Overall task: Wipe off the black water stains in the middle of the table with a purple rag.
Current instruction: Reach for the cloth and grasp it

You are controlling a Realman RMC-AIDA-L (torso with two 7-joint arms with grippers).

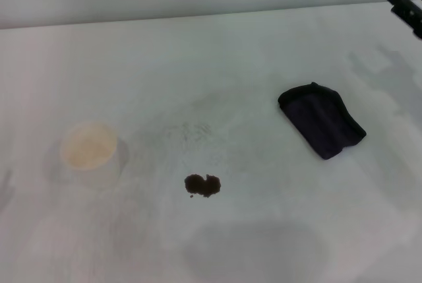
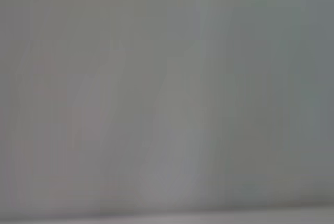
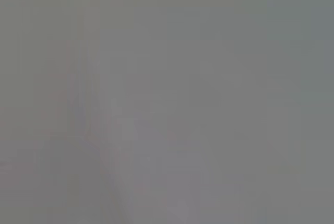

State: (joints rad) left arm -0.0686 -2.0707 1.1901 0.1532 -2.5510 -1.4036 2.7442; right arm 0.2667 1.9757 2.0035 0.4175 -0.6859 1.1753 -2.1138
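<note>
Lying diagonally, the purple rag [image 1: 321, 120] runs far-left to near-right; right hand [image 1: 407, 7] state unclear.

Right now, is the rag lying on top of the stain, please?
No, the rag lies apart from the stain, with bare table between them.

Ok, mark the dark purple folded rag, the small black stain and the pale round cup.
dark purple folded rag [image 1: 322, 121], head view, cloth's middle.
small black stain [image 1: 202, 185], head view, blotch centre.
pale round cup [image 1: 89, 145], head view, its opening.
</note>
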